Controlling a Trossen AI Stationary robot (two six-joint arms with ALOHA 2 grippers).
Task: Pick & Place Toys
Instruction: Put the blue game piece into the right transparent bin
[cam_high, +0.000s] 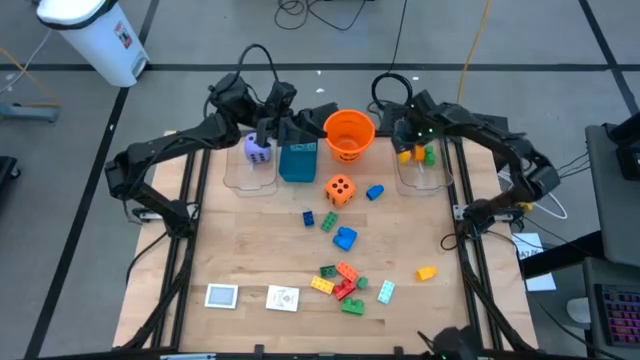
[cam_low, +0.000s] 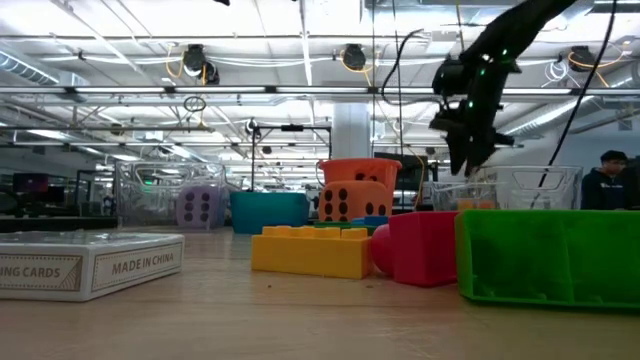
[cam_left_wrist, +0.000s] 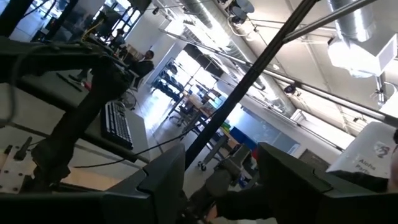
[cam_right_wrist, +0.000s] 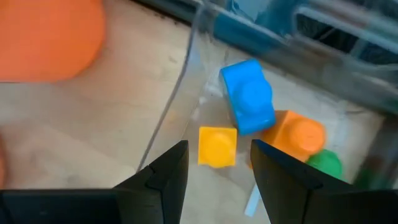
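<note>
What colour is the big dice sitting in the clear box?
Purple dice with dark dots, seen best in the high view.

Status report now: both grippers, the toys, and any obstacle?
Right gripper open, empty, above right clear bin holding bricks. Left gripper open, empty, by left clear bin with purple die. Orange die on table. No obstacle.
</note>
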